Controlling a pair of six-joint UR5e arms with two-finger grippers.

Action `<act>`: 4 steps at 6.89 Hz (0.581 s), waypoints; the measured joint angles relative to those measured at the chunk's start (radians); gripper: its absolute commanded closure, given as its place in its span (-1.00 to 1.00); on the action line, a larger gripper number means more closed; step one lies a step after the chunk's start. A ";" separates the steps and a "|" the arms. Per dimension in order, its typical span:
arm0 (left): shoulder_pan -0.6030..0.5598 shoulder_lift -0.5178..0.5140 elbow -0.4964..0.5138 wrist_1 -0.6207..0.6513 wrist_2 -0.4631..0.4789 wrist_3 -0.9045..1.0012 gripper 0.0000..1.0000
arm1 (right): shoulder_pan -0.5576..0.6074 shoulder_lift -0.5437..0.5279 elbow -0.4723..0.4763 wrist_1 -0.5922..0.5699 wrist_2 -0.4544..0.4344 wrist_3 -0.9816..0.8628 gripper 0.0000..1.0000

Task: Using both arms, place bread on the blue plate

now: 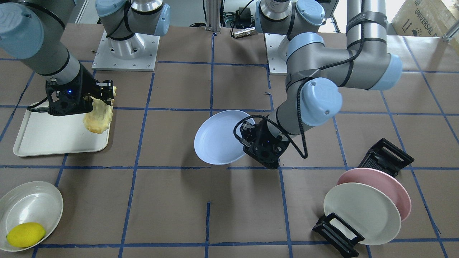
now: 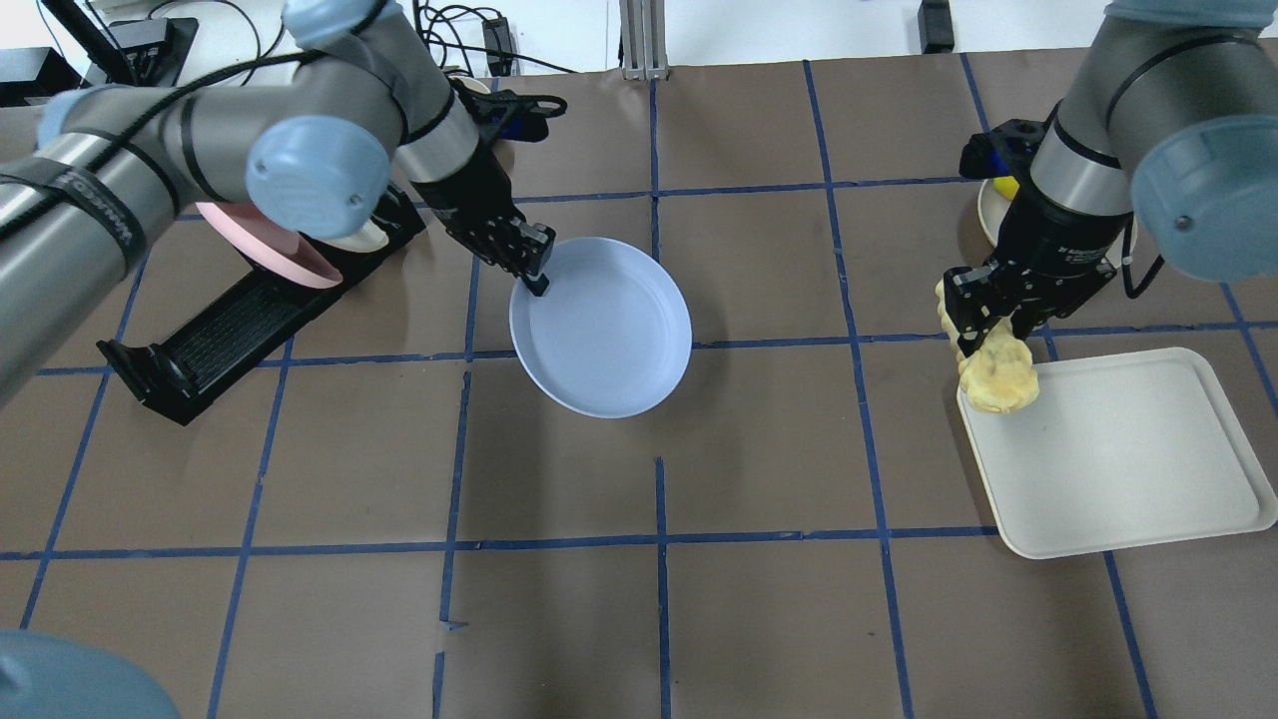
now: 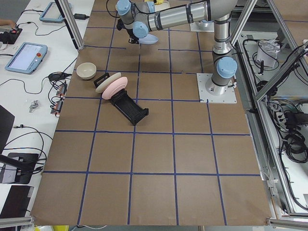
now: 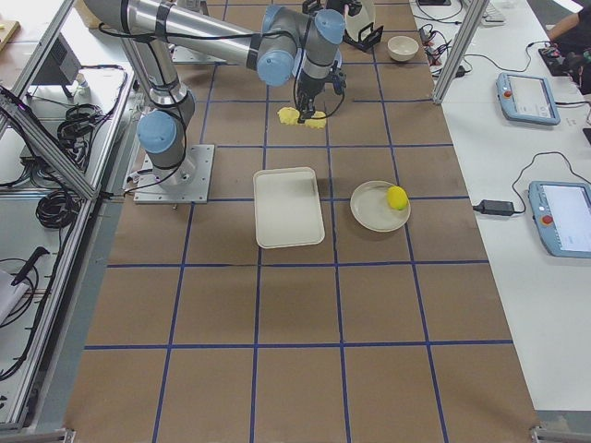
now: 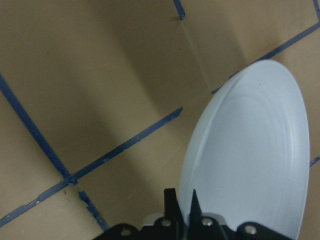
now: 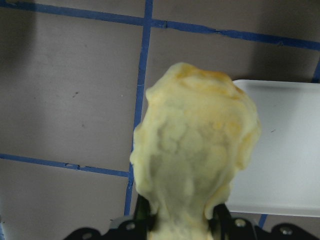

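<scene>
**Operator:** Left to right, what did you log?

**Observer:** Overhead view. Your left gripper (image 2: 532, 268) was pinched on the rim of the blue plate (image 2: 599, 335). The plate was clear of the table, tilted, mid-table.

**Operator:** And the bread?

**Observer:** Far right. Your right gripper (image 2: 983, 318) was clamped on the bread (image 2: 996, 377) around its middle. The loaf hung over a corner of the white tray (image 2: 1128, 469), well apart from the plate.

**Operator:** Risks?

**Observer:** My judgement: a rim-only pinch could let the plate rotate or slip. A loaf held by its middle could sag, swing or tear. On a tilted plate it could slide off.

**Operator:** Any writing?

**Observer:** Only "UNIVERSAL" on a cardboard box (image 1: 426, 16), front-facing view. The rest was cut off.
</scene>
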 measured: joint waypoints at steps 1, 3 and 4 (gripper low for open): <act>-0.029 -0.028 -0.028 0.076 -0.024 -0.030 0.81 | 0.062 0.024 -0.004 -0.025 0.017 0.072 0.04; -0.062 -0.088 -0.044 0.171 -0.051 -0.070 0.15 | 0.274 0.102 -0.019 -0.168 0.064 0.262 0.04; -0.068 -0.108 -0.047 0.193 -0.053 -0.076 -0.69 | 0.351 0.162 -0.023 -0.263 0.070 0.332 0.04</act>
